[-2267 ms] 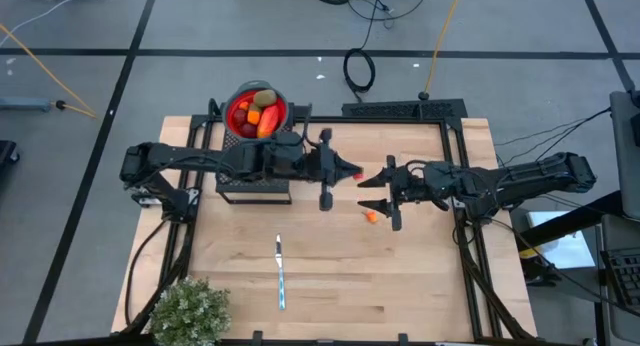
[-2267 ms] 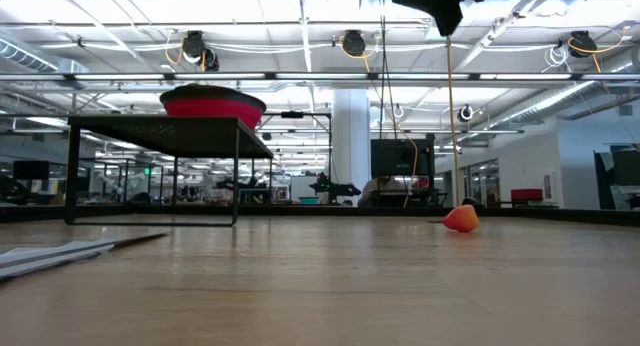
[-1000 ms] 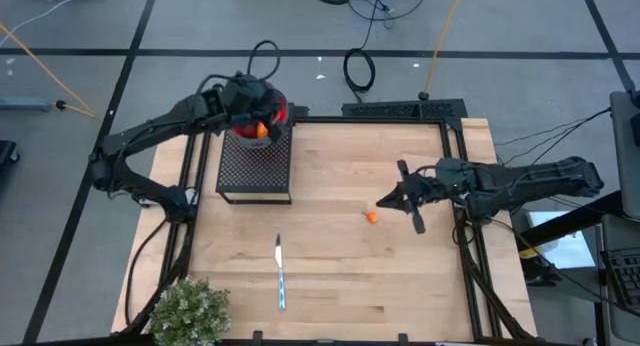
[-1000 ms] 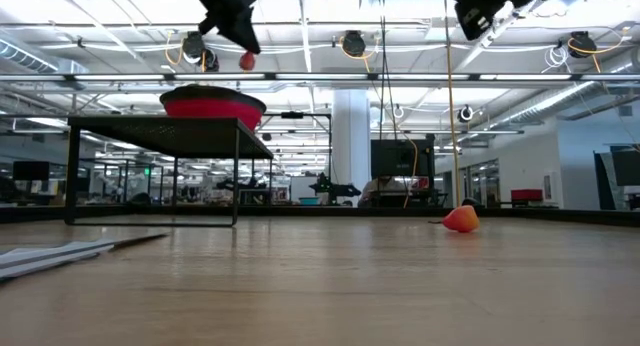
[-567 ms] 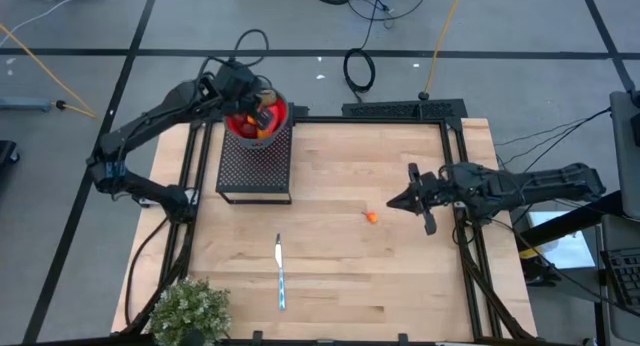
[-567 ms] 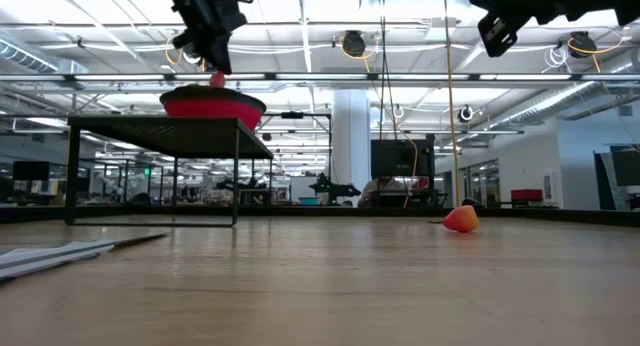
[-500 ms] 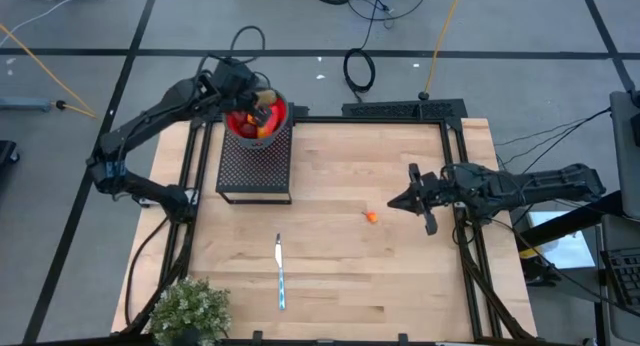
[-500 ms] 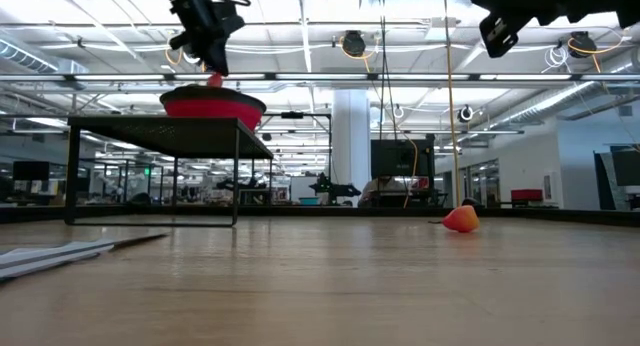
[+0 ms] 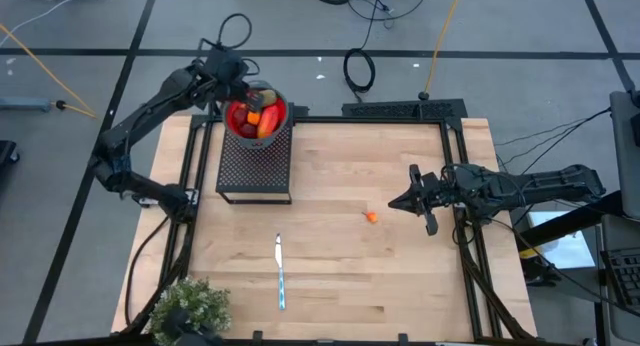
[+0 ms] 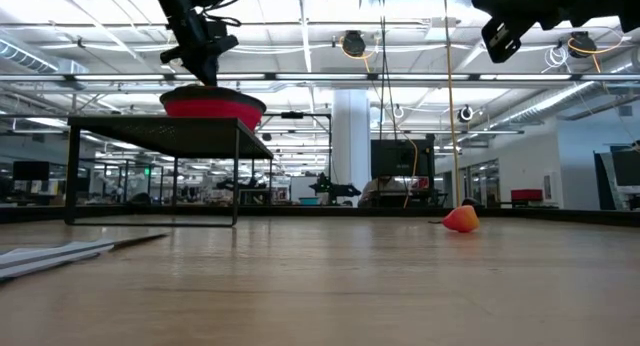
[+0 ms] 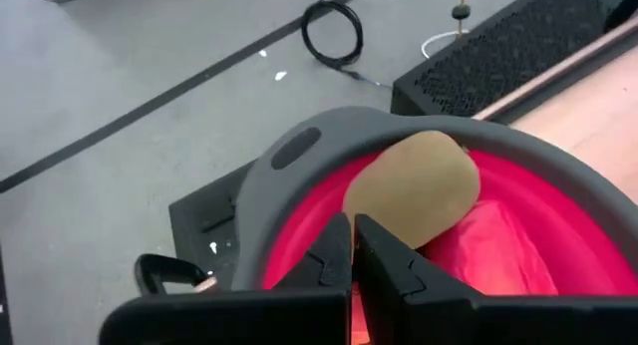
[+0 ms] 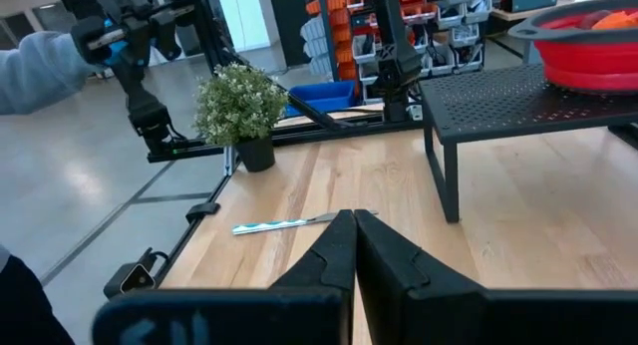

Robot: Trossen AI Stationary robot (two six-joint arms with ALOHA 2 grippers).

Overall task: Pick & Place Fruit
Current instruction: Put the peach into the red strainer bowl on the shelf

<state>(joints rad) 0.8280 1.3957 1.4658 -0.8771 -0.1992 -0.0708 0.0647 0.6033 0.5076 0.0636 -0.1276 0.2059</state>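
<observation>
High view shows one small orange piece of fruit point(image 9: 371, 217) lying alone on the pale wooden table point(image 9: 340, 276), just beside the tip of the right gripper point(image 9: 397, 202), whose fingers are pressed together and empty. It looks light, rounded and smooth, so it will probably roll or skid if nudged; a low pinch across its widest part, fingers straddling it from above, seems the safest hold. In the low view the same piece point(image 10: 460, 219) rests on the board with nothing touching it.

The other fruit sits in a red bowl with a grey rim point(image 9: 283, 110), which stands on a black perforated metal stand point(image 9: 254, 166) at the table's far left. Inside are a brown-green kiwi-like oval point(image 11: 414, 183), an elongated red-orange piece point(image 9: 268, 121) and at least one orange bit point(image 9: 254, 116), packed close together. The left gripper point(image 11: 353, 247) hovers over the bowl's rim, fingers together and holding nothing.

A slim silver-and-teal knife point(image 9: 280, 272) and a bushy green potted plant point(image 9: 188, 311) lie nearer the front edge.
</observation>
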